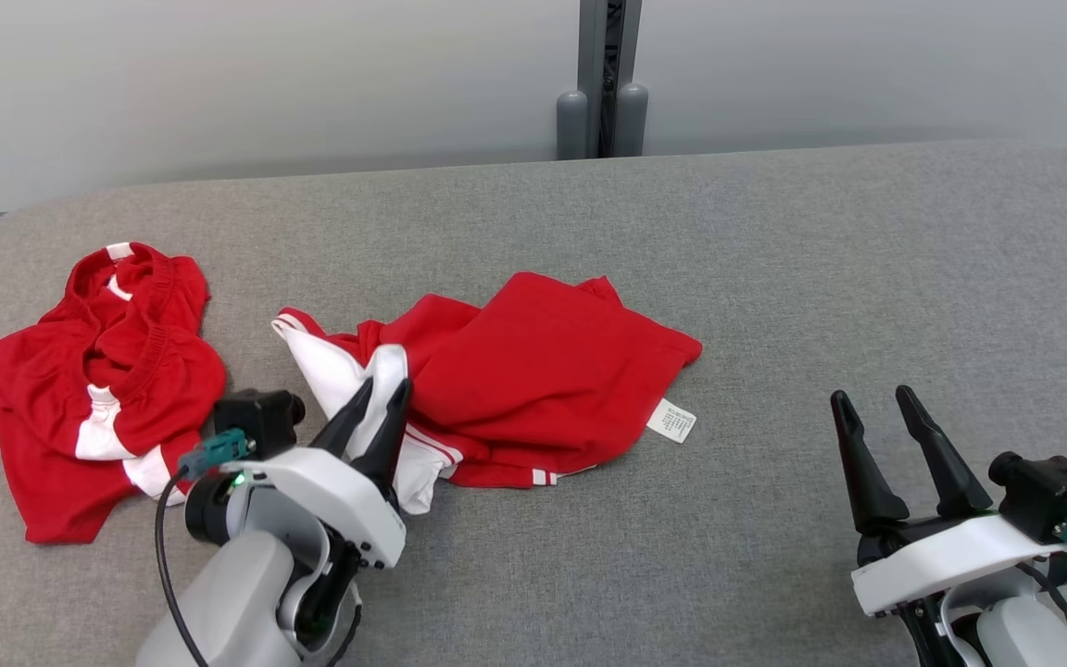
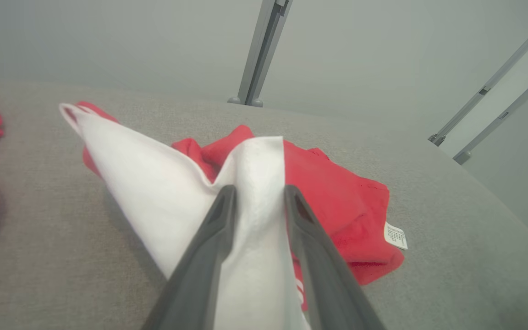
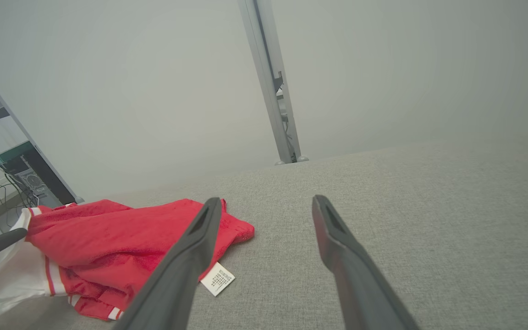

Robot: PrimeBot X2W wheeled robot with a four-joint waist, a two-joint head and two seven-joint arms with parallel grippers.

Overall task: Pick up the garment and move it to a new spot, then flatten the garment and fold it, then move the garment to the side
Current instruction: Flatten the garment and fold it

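The garment [image 1: 533, 371], red with a white panel and a white care label [image 1: 671, 421], lies crumpled mid-table. My left gripper [image 1: 383, 391] is at its white near-left part. In the left wrist view the left gripper [image 2: 255, 192] has its fingers parted, with a raised fold of white cloth standing between them and the garment's red part [image 2: 346, 201] behind. My right gripper [image 1: 872, 398] hovers open and empty over bare table at the lower right. From the right wrist, the right gripper [image 3: 266, 206] sits right of the garment [image 3: 122, 238].
A second red and white garment [image 1: 98, 371] lies bunched at the table's left end. The grey fabric-covered table [image 1: 774, 259] stretches bare to the right and back. A grey post [image 1: 603, 93] stands behind the far edge against a pale wall.
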